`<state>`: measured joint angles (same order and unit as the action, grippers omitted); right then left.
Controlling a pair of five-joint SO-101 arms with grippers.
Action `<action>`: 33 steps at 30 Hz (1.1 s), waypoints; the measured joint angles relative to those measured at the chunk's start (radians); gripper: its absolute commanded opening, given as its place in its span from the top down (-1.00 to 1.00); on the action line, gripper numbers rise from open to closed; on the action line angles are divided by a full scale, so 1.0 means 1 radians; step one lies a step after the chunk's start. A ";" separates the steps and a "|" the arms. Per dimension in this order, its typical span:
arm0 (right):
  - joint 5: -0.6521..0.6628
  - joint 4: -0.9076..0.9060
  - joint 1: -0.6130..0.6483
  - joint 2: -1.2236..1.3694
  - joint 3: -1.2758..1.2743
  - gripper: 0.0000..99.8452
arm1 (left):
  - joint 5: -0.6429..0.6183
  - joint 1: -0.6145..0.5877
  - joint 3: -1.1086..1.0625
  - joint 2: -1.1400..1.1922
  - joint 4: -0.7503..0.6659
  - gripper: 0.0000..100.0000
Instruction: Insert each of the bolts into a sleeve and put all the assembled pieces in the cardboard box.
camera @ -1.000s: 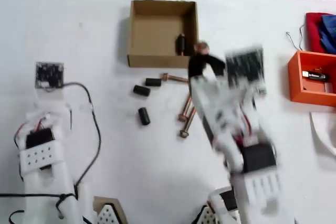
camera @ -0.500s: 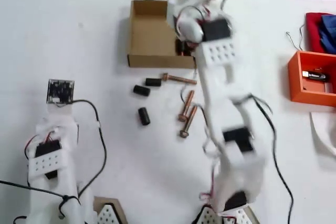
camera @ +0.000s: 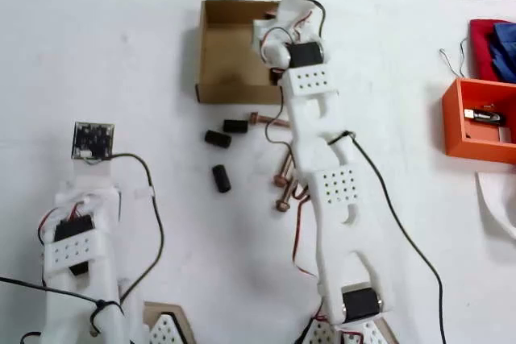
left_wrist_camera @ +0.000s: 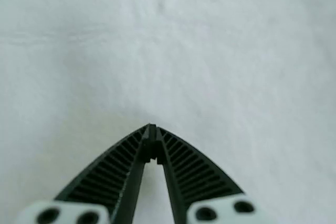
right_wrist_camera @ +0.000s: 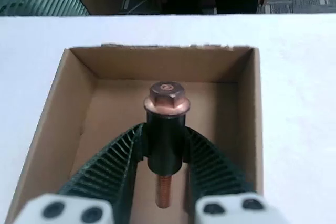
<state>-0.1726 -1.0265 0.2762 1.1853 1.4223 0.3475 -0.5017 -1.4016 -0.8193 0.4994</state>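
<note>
From above, we see the right arm stretched over the box. Three loose sleeves and seemingly three bolts lie just near of it.

The left gripper is closed and empty over the table.

The right gripper clamps a sleeve with a bolt through it, above the box.

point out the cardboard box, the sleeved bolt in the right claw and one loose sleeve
cardboard box [camera: 230,93]: high view, outer side wall
sleeved bolt [right_wrist_camera: 167,98]: right wrist view, hex head
loose sleeve [camera: 221,178]: high view, mid body
</note>
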 measured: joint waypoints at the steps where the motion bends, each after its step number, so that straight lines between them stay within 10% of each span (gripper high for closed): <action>1: 0.000 0.006 -0.002 -0.002 -0.014 0.96 | 0.000 0.000 -0.005 0.000 -0.006 0.94; 33: -0.005 -0.014 0.009 0.003 -0.147 0.96 | 0.002 0.011 -0.018 -0.002 -0.025 0.94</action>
<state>-0.1772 -1.0403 0.2854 1.1884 1.2750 0.3491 -0.4910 -1.4200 -0.8209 0.4749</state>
